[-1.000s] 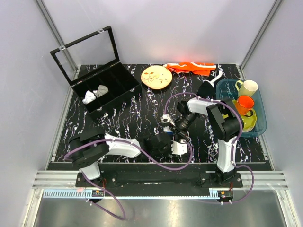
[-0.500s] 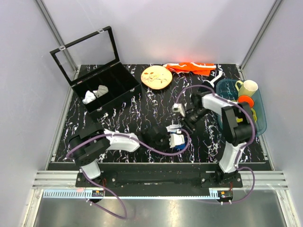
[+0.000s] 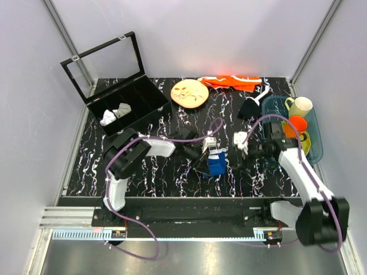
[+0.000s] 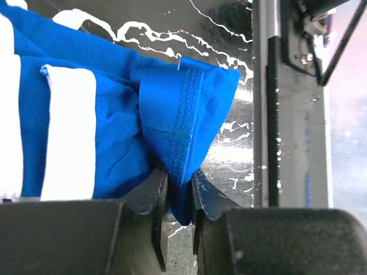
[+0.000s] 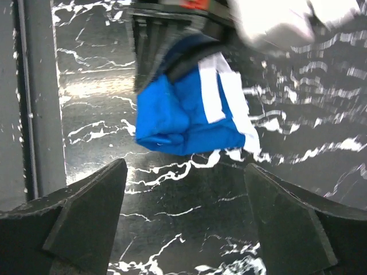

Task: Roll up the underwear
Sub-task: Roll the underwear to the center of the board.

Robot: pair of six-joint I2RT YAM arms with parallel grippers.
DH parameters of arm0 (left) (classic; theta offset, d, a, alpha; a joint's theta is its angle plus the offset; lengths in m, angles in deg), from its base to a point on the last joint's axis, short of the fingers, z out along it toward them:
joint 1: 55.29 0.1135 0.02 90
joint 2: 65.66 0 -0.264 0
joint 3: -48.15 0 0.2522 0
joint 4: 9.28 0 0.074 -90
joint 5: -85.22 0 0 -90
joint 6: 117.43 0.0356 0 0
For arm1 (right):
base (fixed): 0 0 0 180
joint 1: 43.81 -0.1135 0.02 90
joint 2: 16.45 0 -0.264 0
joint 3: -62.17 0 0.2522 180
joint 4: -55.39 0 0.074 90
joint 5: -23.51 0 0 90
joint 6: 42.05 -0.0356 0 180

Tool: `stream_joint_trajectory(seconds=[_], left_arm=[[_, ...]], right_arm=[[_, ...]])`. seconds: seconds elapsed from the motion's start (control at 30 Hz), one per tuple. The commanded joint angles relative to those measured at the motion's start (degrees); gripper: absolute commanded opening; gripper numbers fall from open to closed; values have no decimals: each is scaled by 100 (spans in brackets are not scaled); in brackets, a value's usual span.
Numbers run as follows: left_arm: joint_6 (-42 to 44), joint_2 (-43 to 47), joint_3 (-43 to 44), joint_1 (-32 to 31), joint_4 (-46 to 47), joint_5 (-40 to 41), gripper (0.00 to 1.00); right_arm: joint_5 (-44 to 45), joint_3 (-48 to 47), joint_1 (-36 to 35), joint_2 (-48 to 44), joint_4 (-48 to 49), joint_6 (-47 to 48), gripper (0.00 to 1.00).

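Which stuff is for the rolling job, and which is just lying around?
For the job: underwear, left hand pinching it, right hand open nearby.
Lying about: box, white cloths, plate, orange cloth, tub, cups.

From the left wrist, only part of the underwear [image 4: 103, 114] in frame, cropped by the left and top edges. Where pinched in the left end effector [image 4: 178, 192], partly hidden between the fingers [image 4: 157, 200]. From the right wrist, upper edge of the underwear out of sight behind that dark end effector. At top right, a blurred white shape [image 5: 281, 20], impossible to identify. Right end effector [image 5: 186, 166] cropped by the bottom edge. From above, no reading any lettering and no telling how the folds lie. Small black object [image 3: 248, 109] beside the blue tub [image 3: 314, 150], too small to name.
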Motion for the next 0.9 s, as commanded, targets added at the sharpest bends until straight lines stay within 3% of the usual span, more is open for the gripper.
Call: stream_joint_trajectory(seconds=[0.0, 0.07, 0.2, 0.53, 0.73, 0.77, 0.8, 0.87], left_arm=[[-426, -940, 304, 236, -1158, -448, 18], [-688, -1161, 612, 350, -1403, -570, 19], [-744, -1487, 1069, 403, -1940, -501, 21], [-858, -1812, 1597, 430, -2407, -343, 24], [-1621, -1242, 1002, 552, -1276, 17, 31], [-1901, -1084, 843, 587, -629, 140, 33], [-2026, -621, 650, 649, -240, 254, 36], [-2290, -84, -97, 728, 930, 674, 48]], right_arm=[[-609, 548, -273, -653, 335, 1835, 91], [-328, 537, -528, -389, 358, 1793, 87], [892, 924, -1782, -362, 1228, 1521, 89], [1782, 1180, -2471, 383, 1853, 1433, 81], [2178, 995, -2559, 1113, 1643, 1144, 51], [2213, 899, -2568, 1175, 1590, 1055, 46], [2274, 837, -2559, 1315, 1537, 959, 35], [2319, 662, -2559, 1448, 1370, 739, 27]])
